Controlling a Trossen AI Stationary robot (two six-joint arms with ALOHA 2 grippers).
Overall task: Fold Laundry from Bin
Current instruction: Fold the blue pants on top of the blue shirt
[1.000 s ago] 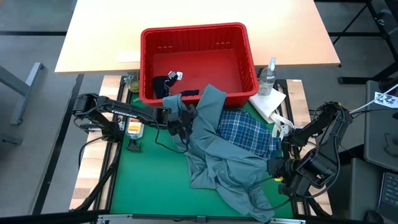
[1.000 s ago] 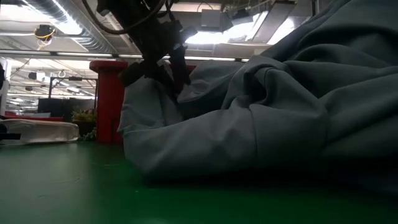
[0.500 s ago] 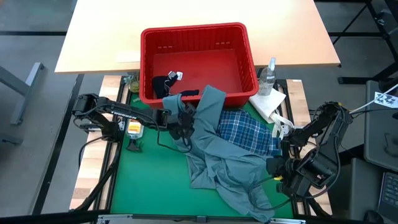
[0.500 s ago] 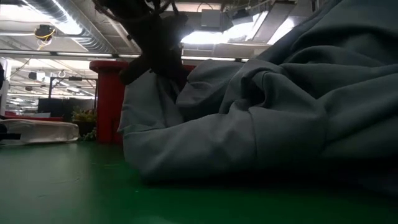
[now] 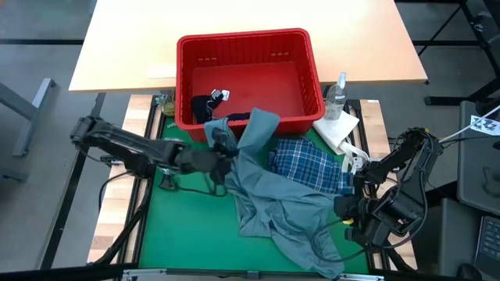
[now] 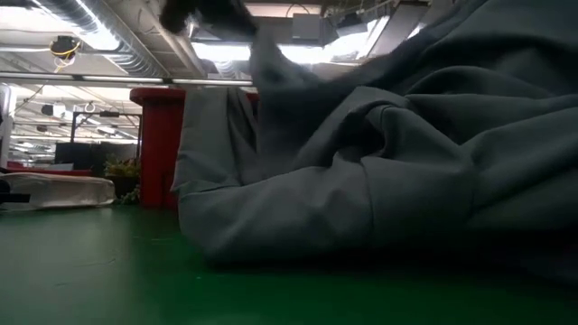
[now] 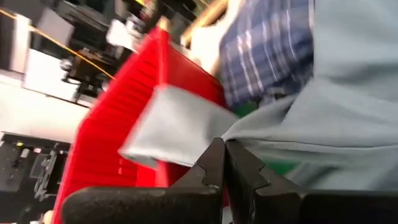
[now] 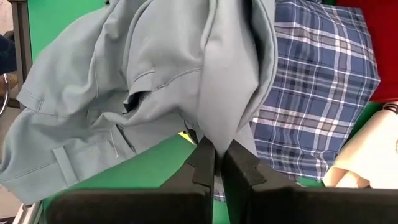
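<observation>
Left gripper [image 5: 223, 148]: my jaws are closed on a fold of the large grey-blue fabric garment [image 5: 285, 207]. They sit just in front of the bin's near wall, at the garment's left edge. In my left wrist view the two dark fingers [image 7: 239, 177] meet with the cloth [image 7: 348, 118] pinched between them.

Right gripper [image 8: 214, 155]: at the table's right front corner, near the garment's lower right part. In my right wrist view my jaws are nearly together, with a hanging fold of the same grey-blue garment [image 8: 155, 81] running down between the tips.

Large grey-blue garment: crumpled on the green table surface [image 5: 187, 226]. One end is raised and touches the bin's front rim; the rest spreads toward the table's front right. In the low view it fills most of the frame as a heaped mass [image 6: 388, 171].

Blue-white plaid cotton shirt [image 5: 308, 164]: lies on the table right of centre, partly under the grey-blue garment, just in front of the bin's right front corner. Also seen in my right wrist view [image 8: 317, 93] and left wrist view [image 7: 267, 46].

Rectangular red plastic bin with slotted walls [image 5: 308, 55]: stands at the back of the green surface, upright.

Dark navy garment [image 5: 205, 105]: bunched inside the bin at its left front corner.

Clear plastic spray bottle [image 5: 337, 94]: upright, just right of the bin.

White paper towel [image 5: 336, 129]: lies at the bin's right front corner, beside the plaid shirt.
</observation>
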